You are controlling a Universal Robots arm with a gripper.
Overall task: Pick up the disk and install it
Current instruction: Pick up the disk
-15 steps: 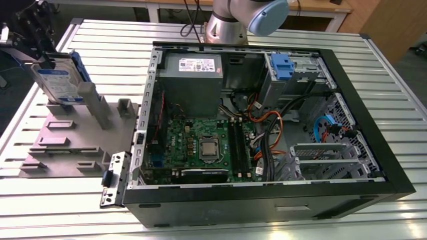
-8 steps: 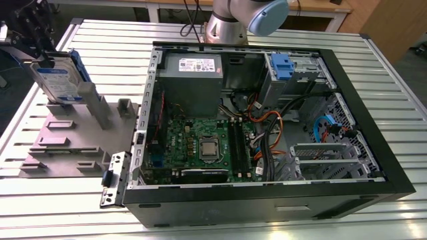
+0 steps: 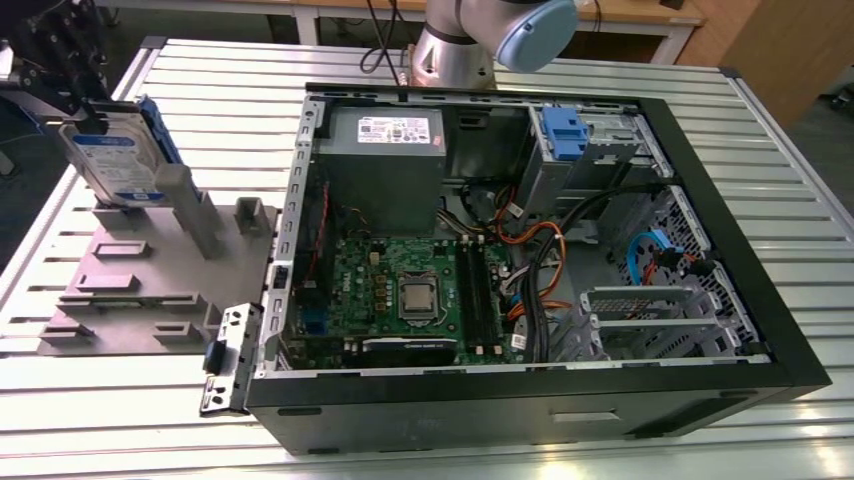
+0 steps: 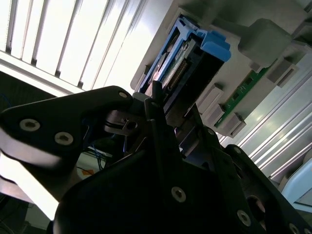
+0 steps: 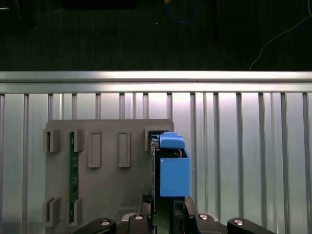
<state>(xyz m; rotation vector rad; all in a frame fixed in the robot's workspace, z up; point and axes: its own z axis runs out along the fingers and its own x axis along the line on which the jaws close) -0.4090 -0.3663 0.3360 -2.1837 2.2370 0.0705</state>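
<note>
The disk [image 3: 118,152] is a silver drive with a white-and-blue label and blue side rails. It stands on edge over the far left end of the grey fixture plate [image 3: 147,270], at the exterior view's left. My black gripper [image 3: 83,118] comes down on its top edge and is shut on it. The disk's lower edge sits close to the plate's holder blocks; whether it touches them I cannot tell. In the first wrist view the disk [image 5: 173,170] runs between my fingers [image 5: 192,214]. In the second wrist view its blue rail [image 4: 209,46] sticks out past my gripper [image 4: 163,109].
The open computer case [image 3: 787,330] lies to the exterior view's right of the plate. Inside are a grey power-supply box [image 3: 380,165], a motherboard [image 3: 407,285] and a drive bay with a blue latch [image 3: 565,135]. A green board [image 5: 71,175] stands in the plate. The arm's base [image 3: 461,50] stands behind the case.
</note>
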